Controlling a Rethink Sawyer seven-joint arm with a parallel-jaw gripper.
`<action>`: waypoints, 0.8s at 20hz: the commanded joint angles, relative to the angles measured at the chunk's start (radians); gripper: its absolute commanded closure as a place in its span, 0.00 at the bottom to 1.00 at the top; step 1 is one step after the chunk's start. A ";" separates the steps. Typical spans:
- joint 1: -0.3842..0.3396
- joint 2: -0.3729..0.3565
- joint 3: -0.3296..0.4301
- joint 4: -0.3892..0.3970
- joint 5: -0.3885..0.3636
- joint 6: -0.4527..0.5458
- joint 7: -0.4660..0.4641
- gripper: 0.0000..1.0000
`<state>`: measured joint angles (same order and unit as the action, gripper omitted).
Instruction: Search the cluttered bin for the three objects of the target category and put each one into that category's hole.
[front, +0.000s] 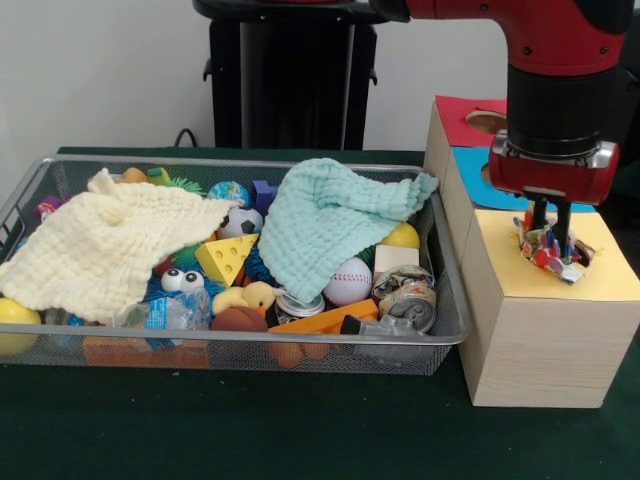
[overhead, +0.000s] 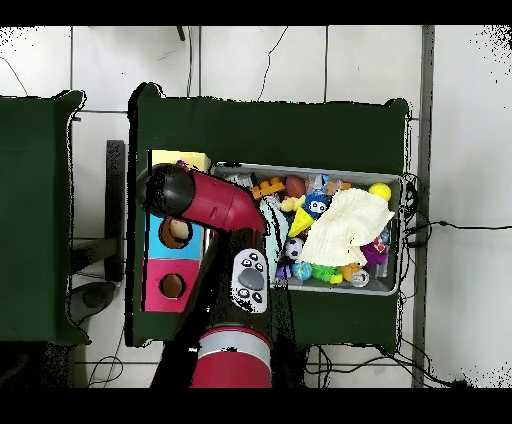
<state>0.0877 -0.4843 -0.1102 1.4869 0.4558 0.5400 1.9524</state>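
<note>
The wire-mesh bin (front: 250, 340) fills the left and middle of the table; it also shows in the overhead view (overhead: 395, 235). A cream waffle-knit cloth (front: 100, 250) lies spread on the clutter at its left. A mint-green waffle-knit cloth (front: 330, 225) drapes over the right part and the far rim. My gripper (front: 550, 235) points straight down over the hole in the yellow paper top (front: 605, 270) of the largest wooden box (front: 540, 350). It is shut on the multicoloured wrapper (front: 548, 252), which is bunched at the hole's mouth and hides it. In the overhead view the arm (overhead: 215, 205) covers this box.
Behind the yellow-topped box stand a blue-topped box (front: 468, 165) and a red-topped box (front: 462, 115) with a round hole (front: 487, 122). The bin holds a fuzzy blue toy with eyes (front: 180, 280), a cheese wedge (front: 227, 258), a baseball (front: 348, 282), cans (front: 410, 300) and balls.
</note>
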 joint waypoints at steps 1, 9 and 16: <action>0.019 0.068 0.053 0.085 -0.069 0.029 0.106 1.00; 0.015 0.119 0.044 0.042 -0.080 0.001 0.087 1.00; 0.027 0.113 0.019 0.036 -0.107 0.000 0.072 1.00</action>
<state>0.1071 -0.4533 -0.1112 1.4726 0.4467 0.5388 1.9524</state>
